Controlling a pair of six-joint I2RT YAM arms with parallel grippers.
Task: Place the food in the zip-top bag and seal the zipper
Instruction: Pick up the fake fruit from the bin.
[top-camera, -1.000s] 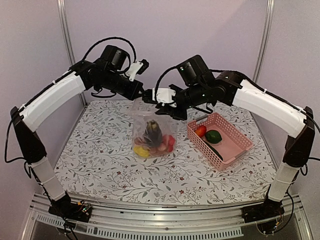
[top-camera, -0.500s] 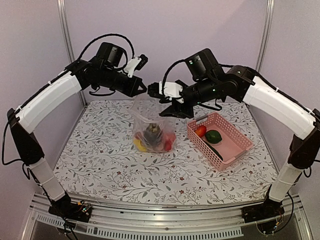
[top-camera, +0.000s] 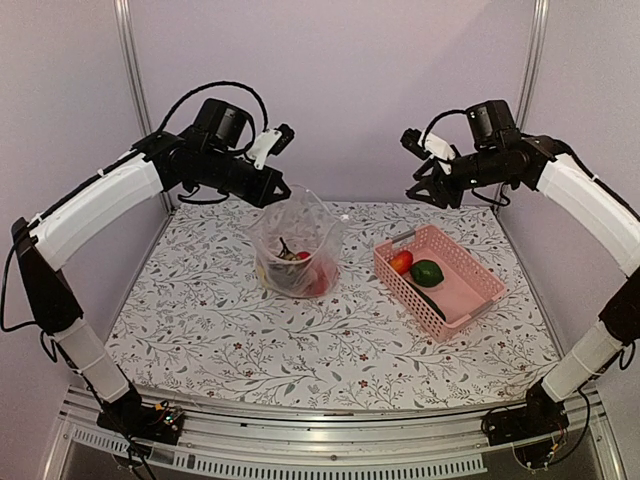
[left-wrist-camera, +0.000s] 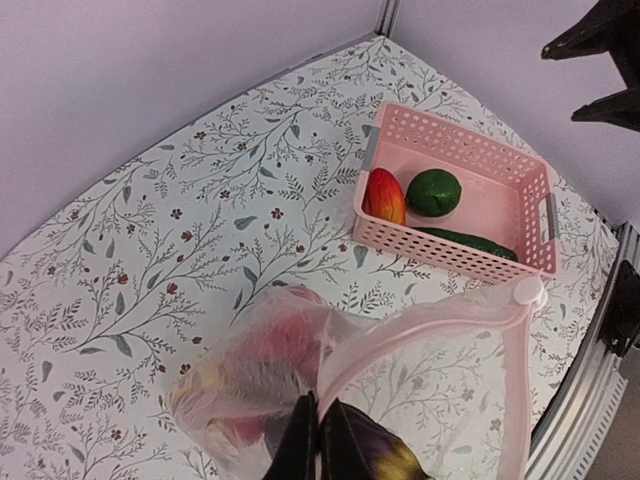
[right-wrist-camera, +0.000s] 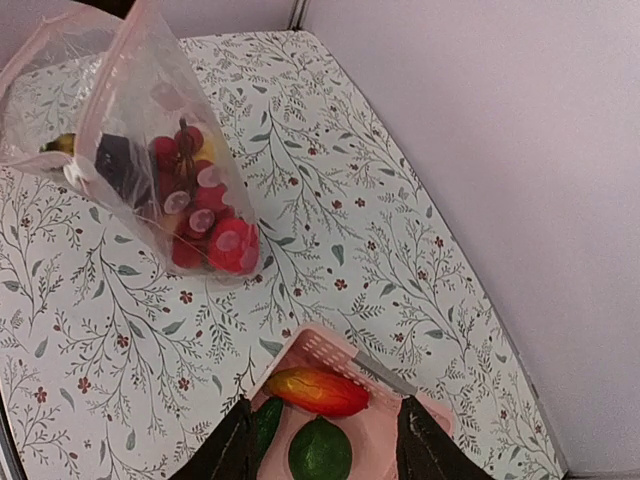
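Bag (top-camera: 297, 242) held by left gripper (top-camera: 280, 194), mouth open.
Left jaws pinch its rim; right gripper (top-camera: 425, 195) spread wide, empty.

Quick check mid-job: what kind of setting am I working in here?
Probably a lab data-collection booth, not a kitchen: plain lilac wall panels between metal posts, a floral-print tablecloth, and toy produce in a pink slatted plastic basket and a clear crinkly plastic bag.

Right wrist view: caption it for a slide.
Open right fingers above the basket of leftover produce, with the part-filled bag beyond.
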